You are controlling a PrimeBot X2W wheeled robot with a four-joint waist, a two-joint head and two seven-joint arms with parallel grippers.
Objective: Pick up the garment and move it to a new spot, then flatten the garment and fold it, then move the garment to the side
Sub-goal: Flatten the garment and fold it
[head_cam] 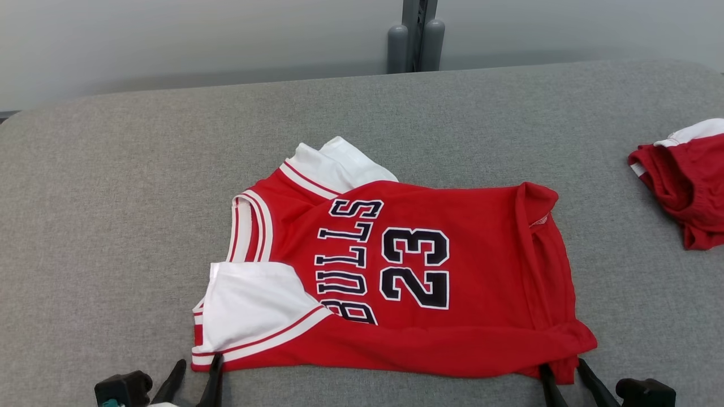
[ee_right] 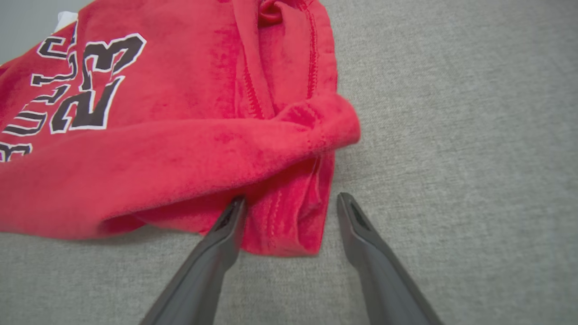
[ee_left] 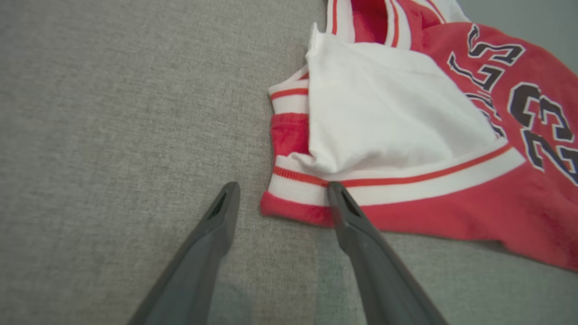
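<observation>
The left end effector (head_cam: pixel 195 370) is held wide at the jersey (head_cam: pixel 430 271) sleeve; the right end effector (head_cam: pixel 565 376) is held wide astride the hem.

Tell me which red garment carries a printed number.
The jersey lying in the middle, printed BULLS 23; the other red garment, bunched at the far right, shows no lettering.

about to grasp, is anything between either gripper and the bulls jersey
Nothing visible. The open left gripper straddles the striped sleeve corner of the red Bulls jersey, and the open right gripper straddles its hem corner, both on the grey fabric surface.
</observation>
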